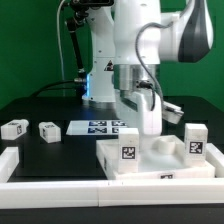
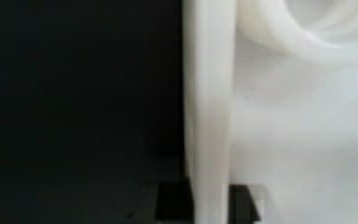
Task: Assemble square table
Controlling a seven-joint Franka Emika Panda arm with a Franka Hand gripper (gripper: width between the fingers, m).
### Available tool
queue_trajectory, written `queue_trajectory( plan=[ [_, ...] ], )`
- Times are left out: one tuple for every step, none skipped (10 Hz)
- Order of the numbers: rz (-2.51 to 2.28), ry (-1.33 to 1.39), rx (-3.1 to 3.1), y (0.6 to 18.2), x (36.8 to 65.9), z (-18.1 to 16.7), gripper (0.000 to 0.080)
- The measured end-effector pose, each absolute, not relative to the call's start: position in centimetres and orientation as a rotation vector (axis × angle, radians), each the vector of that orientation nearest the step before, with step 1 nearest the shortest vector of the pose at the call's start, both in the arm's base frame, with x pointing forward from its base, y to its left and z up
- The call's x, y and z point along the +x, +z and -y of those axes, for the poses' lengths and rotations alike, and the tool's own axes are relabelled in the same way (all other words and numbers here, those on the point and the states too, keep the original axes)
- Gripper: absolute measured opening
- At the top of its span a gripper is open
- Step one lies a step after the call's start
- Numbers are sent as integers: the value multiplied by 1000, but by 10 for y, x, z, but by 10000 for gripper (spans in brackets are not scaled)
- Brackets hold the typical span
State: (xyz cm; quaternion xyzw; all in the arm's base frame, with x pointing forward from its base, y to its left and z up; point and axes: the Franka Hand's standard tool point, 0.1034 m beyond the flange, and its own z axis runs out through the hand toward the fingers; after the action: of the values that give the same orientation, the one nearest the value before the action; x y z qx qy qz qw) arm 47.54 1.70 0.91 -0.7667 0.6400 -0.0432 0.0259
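Closest to me, a long white border rail (image 1: 60, 186) runs along the front edge of the black table (image 1: 55, 158), and it meets a second white rail (image 1: 8, 160) at the corner on the exterior view's left. The large white plastic square tabletop (image 1: 150, 162) lies just behind the front rail towards the exterior view's right, so there is little room on that side. Left of it a wide stretch of bare black surface lies open. The tabletop's near face carries a black-and-white square tag (image 1: 128, 153). A stubby white leg (image 1: 195, 136), also tagged, stands on the tabletop near its front right corner. The gripper (image 1: 148, 124) comes straight down onto the tabletop's far side. In the wrist view its dark fingers (image 2: 171, 203) sit either side of a thin upright white wall of the tabletop (image 2: 309, 120) with no gap showing, so the gripper (image 2: 208, 205) looks clamped on that rim. Farther back on the exterior view's left, two small white tagged legs (image 1: 14, 128) (image 1: 48, 130) lie apart from each other, and the flat marker board (image 1: 100, 127) lies beside them near the white arm's base (image 1: 100, 80). Behind everything is a green wall (image 1: 30, 40). The tags show only patterns, with no writing I can read.
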Motion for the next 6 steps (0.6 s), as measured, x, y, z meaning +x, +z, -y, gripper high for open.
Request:
queue_trajectory(
  plan=[
    [-1953,-209,-2376,10,475,4,54],
    [-1852,-231,-2456,11,475,16,54],
    [-1748,-194,-2537,10,474,18,54],
    [-1686,-191,-2586,8,473,16,54],
    [-1634,-191,-2623,7,472,15,54],
    [-1503,-193,-2708,7,472,18,54]
  ],
)
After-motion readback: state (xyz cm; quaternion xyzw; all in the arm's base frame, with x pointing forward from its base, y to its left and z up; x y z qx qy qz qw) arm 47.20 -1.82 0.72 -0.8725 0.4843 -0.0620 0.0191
